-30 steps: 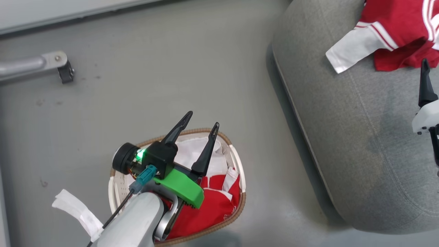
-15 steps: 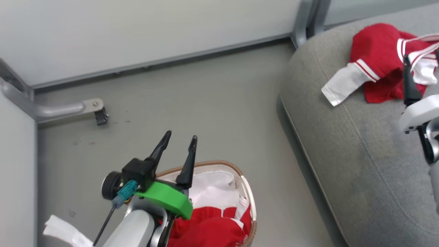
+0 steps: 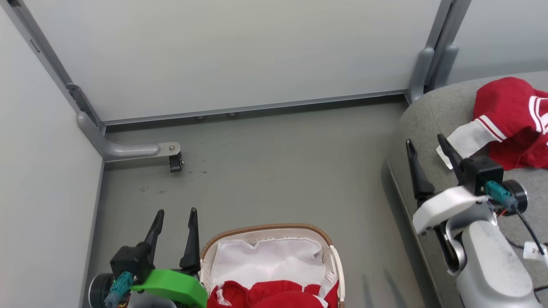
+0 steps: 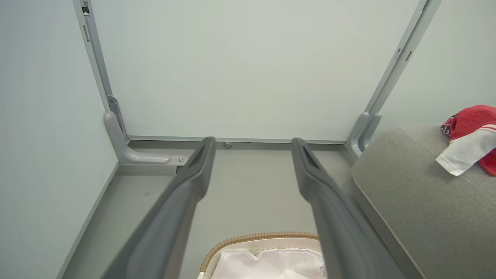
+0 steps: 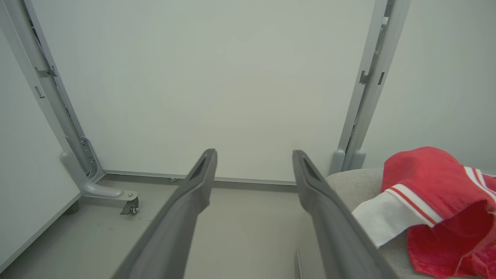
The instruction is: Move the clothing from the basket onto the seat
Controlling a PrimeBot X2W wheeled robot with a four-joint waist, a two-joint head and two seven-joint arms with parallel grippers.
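The basket [image 3: 265, 227] stands on the floor at the bottom of the head view, its white liner [image 3: 265, 261] showing. Red clothing [image 3: 274, 298] lies in its near end. My left gripper [image 3: 177, 212] is just left of the basket, open and empty, fingers pointing at the wall. A second red garment [image 3: 509, 109] with a white sleeve [image 3: 464, 139] lies on the grey seat [image 3: 428, 115]. My right gripper [image 3: 424, 140] stands open and empty at the seat's left edge, short of that sleeve. The wrist views show each pair of fingers [image 4: 193, 182] [image 5: 197, 190] spread with nothing between them.
Pale partition walls close the space at the back and left. A metal foot with a small caster [image 3: 174, 161] stands on the floor at the left, and a grey post [image 3: 424, 72] rises beside the seat. Grey floor [image 3: 278, 171] lies between basket and wall.
The camera has tilted up toward the wall. My left gripper has come off the basket to its left side. My right gripper has drawn back from the garment on the seat. Both stay open.
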